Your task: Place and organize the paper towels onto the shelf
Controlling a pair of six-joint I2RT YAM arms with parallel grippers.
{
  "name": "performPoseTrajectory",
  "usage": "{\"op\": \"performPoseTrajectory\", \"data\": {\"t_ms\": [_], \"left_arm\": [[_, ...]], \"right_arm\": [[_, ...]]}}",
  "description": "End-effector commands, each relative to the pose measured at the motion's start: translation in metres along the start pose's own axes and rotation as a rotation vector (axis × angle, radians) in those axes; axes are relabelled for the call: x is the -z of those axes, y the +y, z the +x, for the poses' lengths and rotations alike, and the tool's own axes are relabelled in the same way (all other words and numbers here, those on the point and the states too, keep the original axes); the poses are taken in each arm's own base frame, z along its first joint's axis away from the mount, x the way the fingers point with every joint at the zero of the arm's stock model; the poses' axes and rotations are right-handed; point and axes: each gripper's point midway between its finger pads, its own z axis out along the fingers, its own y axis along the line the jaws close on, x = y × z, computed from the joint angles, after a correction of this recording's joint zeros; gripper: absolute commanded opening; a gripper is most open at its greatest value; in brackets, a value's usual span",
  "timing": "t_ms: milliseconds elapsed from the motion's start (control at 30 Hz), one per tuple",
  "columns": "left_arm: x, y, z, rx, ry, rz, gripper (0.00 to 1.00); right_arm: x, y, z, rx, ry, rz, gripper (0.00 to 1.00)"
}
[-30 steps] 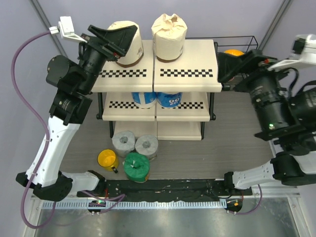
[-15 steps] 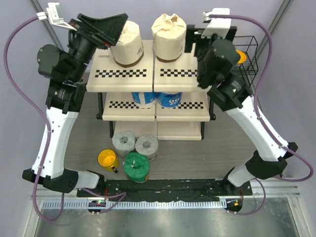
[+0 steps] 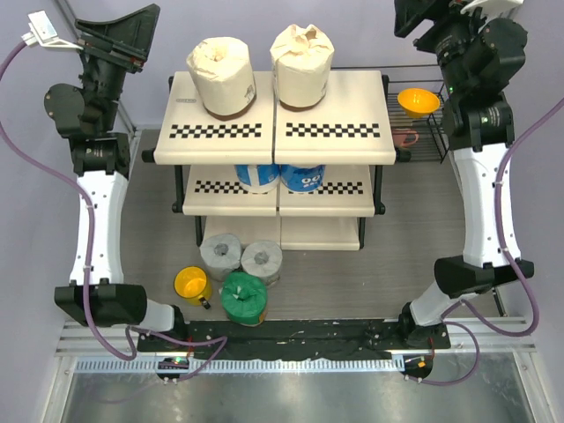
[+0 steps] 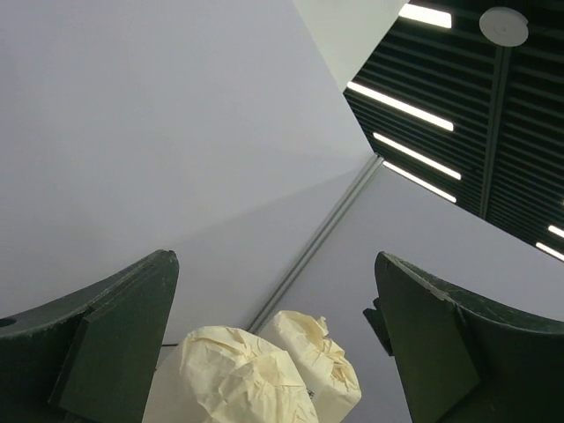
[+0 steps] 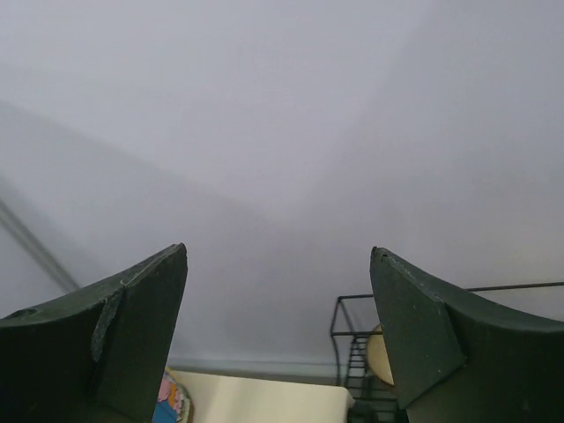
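Three rolls [image 3: 243, 298] sit unshelved on the desk [image 3: 414, 256]; left end effector [image 4: 273, 264] and right end effector [image 5: 278, 256] gape empty, but either must first be turned down to go over a grey roll [image 3: 220, 256].

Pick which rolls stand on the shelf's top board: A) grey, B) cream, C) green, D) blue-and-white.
B: the two cream rolls stand on the shelf top board; the blue-and-white pair sits one tier down, and the grey rolls and the green roll are on the table.
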Motion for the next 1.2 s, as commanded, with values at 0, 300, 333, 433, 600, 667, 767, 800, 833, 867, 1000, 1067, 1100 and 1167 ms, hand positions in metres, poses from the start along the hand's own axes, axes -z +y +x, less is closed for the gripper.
{"op": "performPoseTrajectory", "data": {"t_ms": [0, 300, 333, 433, 600, 667, 767, 800, 833, 867, 1000, 1067, 1100, 1167], "left_arm": [[-0.004, -0.009, -0.002, 0.067, 0.003, 0.106, 1.0], [-0.012, 0.007, 0.006, 0.147, 0.017, 0.143, 1.0], [-0.013, 0.009, 0.007, 0.149, 0.02, 0.143, 1.0], [-0.013, 0.008, 0.009, 0.151, 0.031, 0.148, 1.0], [-0.015, 0.008, 0.02, 0.163, 0.056, 0.15, 1.0], [-0.016, 0.006, 0.031, 0.17, 0.077, 0.151, 1.0], [-0.014, 0.008, 0.037, 0.158, 0.088, 0.136, 1.0], [-0.014, 0.01, 0.039, 0.154, 0.091, 0.128, 1.0], [-0.013, 0.011, 0.039, 0.144, 0.092, 0.122, 1.0], [-0.012, 0.006, 0.05, 0.16, 0.114, 0.122, 1.0], [-0.008, 0.011, 0.054, 0.137, 0.12, 0.094, 1.0], [-0.007, 0.016, 0.056, 0.111, 0.13, 0.071, 1.0], [-0.006, 0.015, 0.057, 0.103, 0.133, 0.068, 1.0], [-0.005, 0.017, 0.058, 0.102, 0.137, 0.064, 1.0]], "right_arm": [[-0.009, 0.045, 0.021, -0.281, 0.135, -0.363, 0.89], [-0.02, 0.082, 0.015, -0.584, 0.229, -0.672, 0.89], [-0.022, 0.083, 0.016, -0.6, 0.223, -0.696, 0.89], [-0.022, 0.087, 0.018, -0.636, 0.238, -0.717, 0.89], [-0.017, 0.1, 0.025, -0.652, 0.271, -0.746, 0.89], [-0.014, 0.107, 0.03, -0.652, 0.288, -0.754, 0.89], [-0.01, 0.117, 0.036, -0.638, 0.308, -0.752, 0.89], [-0.009, 0.121, 0.041, -0.641, 0.324, -0.752, 0.89], [-0.008, 0.124, 0.043, -0.639, 0.328, -0.754, 0.89], [-0.008, 0.127, 0.047, -0.641, 0.338, -0.757, 0.89], [-0.007, 0.139, 0.062, -0.633, 0.369, -0.75, 0.89], [-0.006, 0.147, 0.065, -0.63, 0.372, -0.762, 0.89], [-0.007, 0.147, 0.072, -0.636, 0.39, -0.754, 0.89], [-0.006, 0.151, 0.078, -0.64, 0.407, -0.752, 0.89]]}}
